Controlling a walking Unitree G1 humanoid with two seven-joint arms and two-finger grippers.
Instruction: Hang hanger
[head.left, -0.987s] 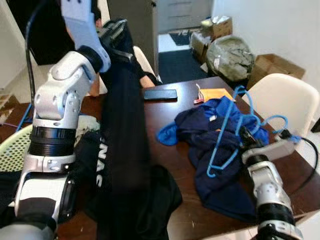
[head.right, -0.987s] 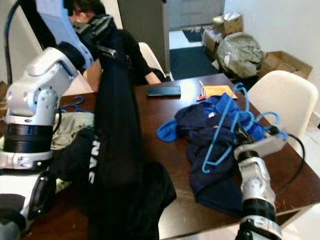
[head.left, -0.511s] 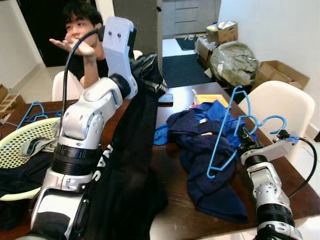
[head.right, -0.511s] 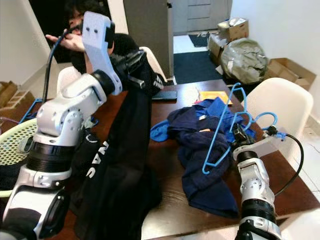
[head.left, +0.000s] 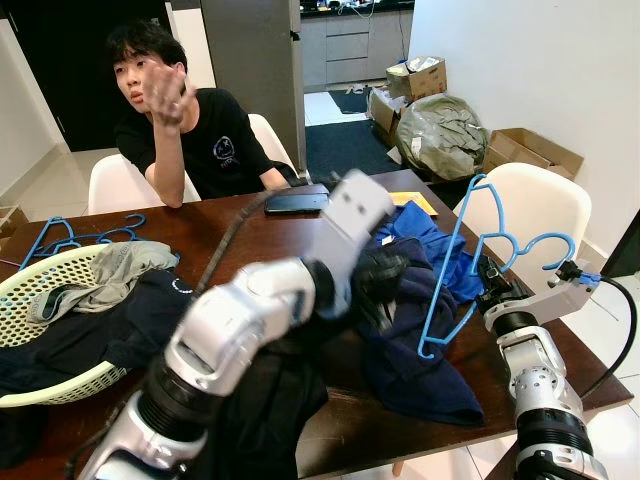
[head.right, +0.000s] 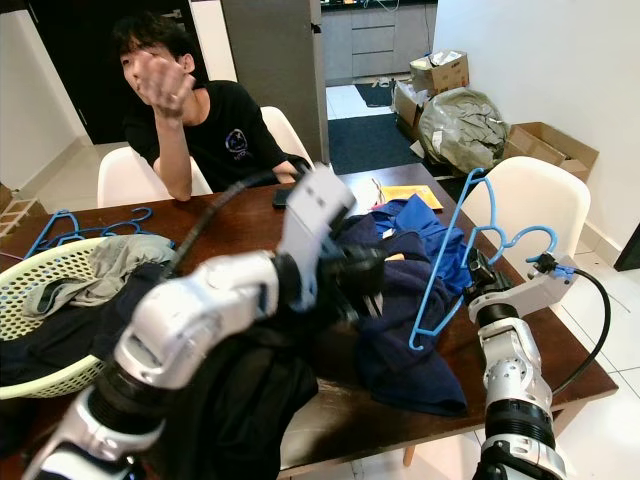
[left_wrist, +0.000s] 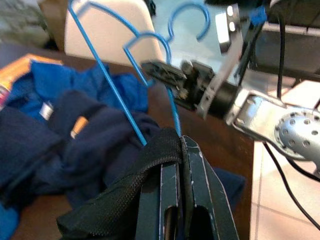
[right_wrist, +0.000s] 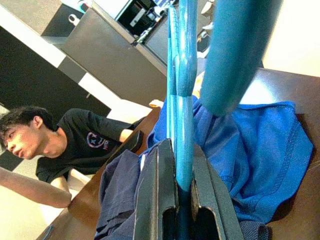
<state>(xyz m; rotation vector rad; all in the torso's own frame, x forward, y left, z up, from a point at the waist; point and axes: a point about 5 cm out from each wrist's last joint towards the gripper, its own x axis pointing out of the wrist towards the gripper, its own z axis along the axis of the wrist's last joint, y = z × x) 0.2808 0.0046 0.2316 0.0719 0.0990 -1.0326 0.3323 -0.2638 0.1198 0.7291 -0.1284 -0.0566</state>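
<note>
My right gripper (head.left: 492, 287) is shut on the upper part of a blue plastic hanger, near the hook, holding it upright over the table's right side; the right wrist view has the blue bar (right_wrist: 181, 125) pinched between the fingers. My left gripper (head.left: 388, 276) reaches across the table toward that hanger and is shut on a black garment (head.left: 255, 400) that drapes down from it to the table's near edge. In the left wrist view the black fabric (left_wrist: 145, 165) is clamped in the left gripper (left_wrist: 180, 142), close to the hanger (left_wrist: 107, 70).
Navy clothes (head.left: 420, 350) and a blue cloth (head.left: 440, 232) are heaped on the brown table (head.left: 330, 430). A pale green basket (head.left: 45, 372) of clothes sits at the left, with more blue hangers (head.left: 70, 232) behind it. A person (head.left: 190, 130) sits across; a white chair (head.left: 535, 205) stands at the right.
My left arm has swung down from high up and reached forward toward the hanger, carrying the black garment. The camera has tilted up. The right gripper keeps its hold on the hanger.
</note>
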